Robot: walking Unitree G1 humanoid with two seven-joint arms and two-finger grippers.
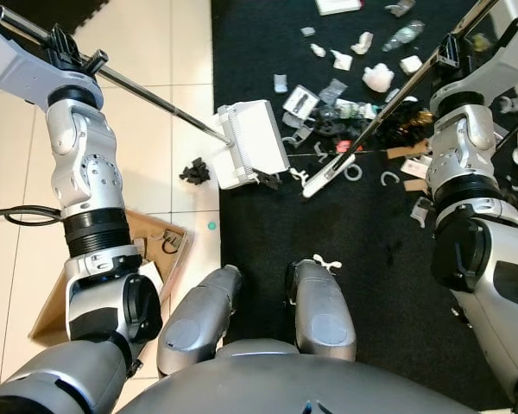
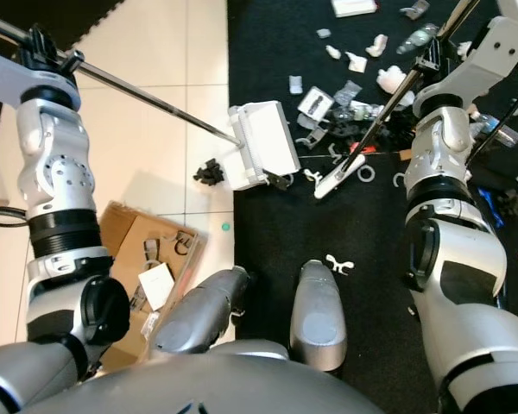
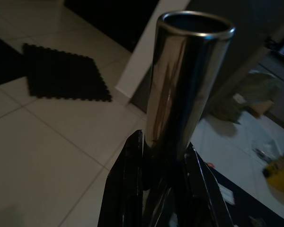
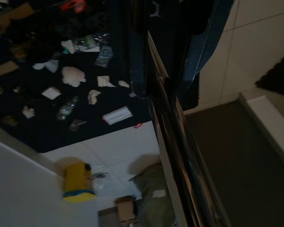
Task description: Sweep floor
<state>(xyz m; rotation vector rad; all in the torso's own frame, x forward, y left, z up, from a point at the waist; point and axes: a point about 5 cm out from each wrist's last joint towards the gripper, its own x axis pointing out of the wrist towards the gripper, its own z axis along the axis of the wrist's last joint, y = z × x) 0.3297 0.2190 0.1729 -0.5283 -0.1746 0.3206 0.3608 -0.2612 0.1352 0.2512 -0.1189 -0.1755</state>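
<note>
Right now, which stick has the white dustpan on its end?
The metal pole in the left gripper ends at the white dustpan. The right gripper's pole ends in a narrow white broom head.

The left gripper [image 3: 163, 156] has glossy black plastic fingers closed on a polished metal tube [image 3: 187, 75], mirror-smooth with a bright rim. That tube is the handle of a white plastic dustpan [image 1: 252, 141], smooth and slightly shiny, ribbed along one edge. The right gripper [image 1: 449, 52] clamps a broom [image 1: 388, 112] whose dark pole is glossy, with a white plastic head. Both arms are satin silver with matt black joints. The floor [image 1: 155, 52] is glazed pale tile, faintly reflective; the mat [image 1: 259, 233] is matt black, finely textured. Litter [image 1: 363, 78] at 12 o'clock looks like crumpled paper, clear plastic and cardboard scraps. A cardboard box [image 2: 129, 233] at 8 o'clock is dull brown.
</note>
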